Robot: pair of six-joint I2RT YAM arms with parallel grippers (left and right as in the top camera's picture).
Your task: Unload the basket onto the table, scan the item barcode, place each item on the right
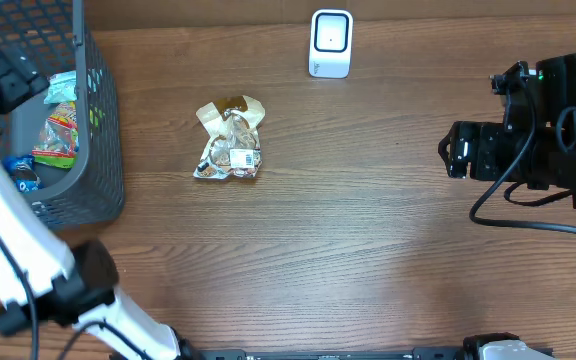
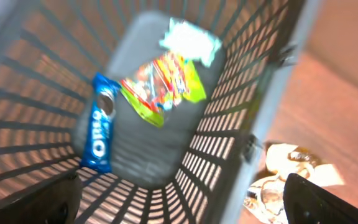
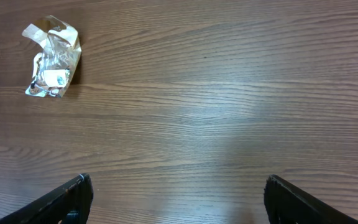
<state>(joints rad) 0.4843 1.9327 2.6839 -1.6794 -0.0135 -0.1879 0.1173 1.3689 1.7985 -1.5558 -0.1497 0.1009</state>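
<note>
— So, what do we have in the dark grey slatted plastic basket (image 1: 103, 150) at the left edge of the brown wooden table (image 1: 368, 250)?

— We count three packets on its floor. A blue Oreo biscuit pack (image 2: 99, 134) lies along one wall, a glossy red, yellow and green snack bag (image 2: 160, 87) sits in the middle, and a pale white wrapper (image 2: 190, 42) is at the far end, next to the bag. Our left wrist view is blurred, so we can read no other print.

— And the thing we are to scan?

— The crumpled clear-and-cream snack packet (image 1: 230, 140) lies outside the basket, on the bare wood to its right, with a white barcode label facing up. The small white upright scanner (image 1: 330, 43) stands near the far edge, apart from the packet.

— How do our arms sit?

— Our left gripper (image 2: 180, 186) hangs over the basket's mouth, looking down into it, its fingers (image 2: 36, 199) spread wide with nothing between them. Our right gripper (image 1: 455, 150) is out at the right side, well apart from the packet and facing in toward the middle of the table. Its fingers (image 3: 67, 199) are likewise parted and empty.
</note>
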